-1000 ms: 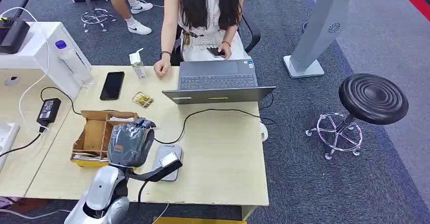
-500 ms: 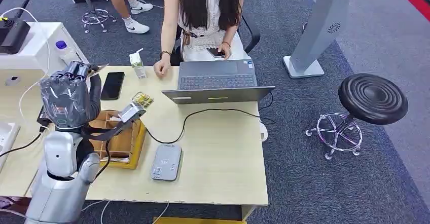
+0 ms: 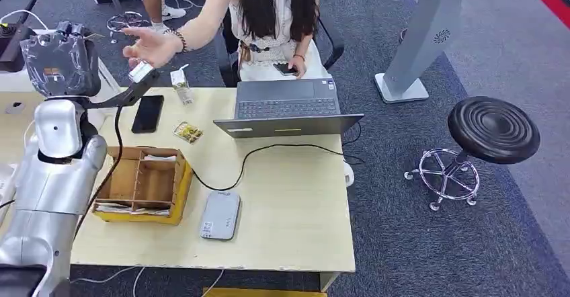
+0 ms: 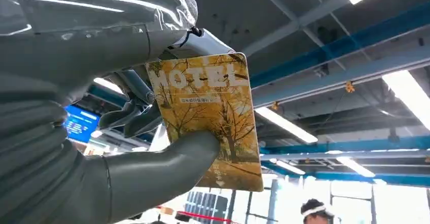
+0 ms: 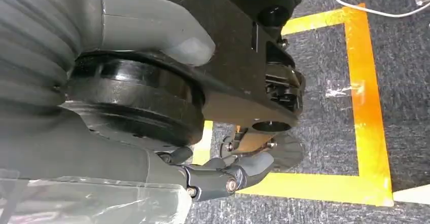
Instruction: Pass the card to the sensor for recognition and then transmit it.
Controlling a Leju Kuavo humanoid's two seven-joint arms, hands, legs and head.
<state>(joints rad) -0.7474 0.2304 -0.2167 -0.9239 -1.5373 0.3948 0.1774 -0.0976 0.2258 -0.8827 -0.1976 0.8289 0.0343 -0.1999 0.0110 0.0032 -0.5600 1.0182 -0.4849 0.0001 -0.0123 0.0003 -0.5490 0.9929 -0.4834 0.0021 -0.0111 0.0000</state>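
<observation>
One card (image 4: 210, 117) pinched in raised left robot hand (image 3: 64, 65), thumb across face.

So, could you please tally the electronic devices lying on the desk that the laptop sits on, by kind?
laptop: 1
phone: 1
card sensor: 1
Total: 3

Left robot hand (image 3: 59, 65) raised, gripping.
</observation>
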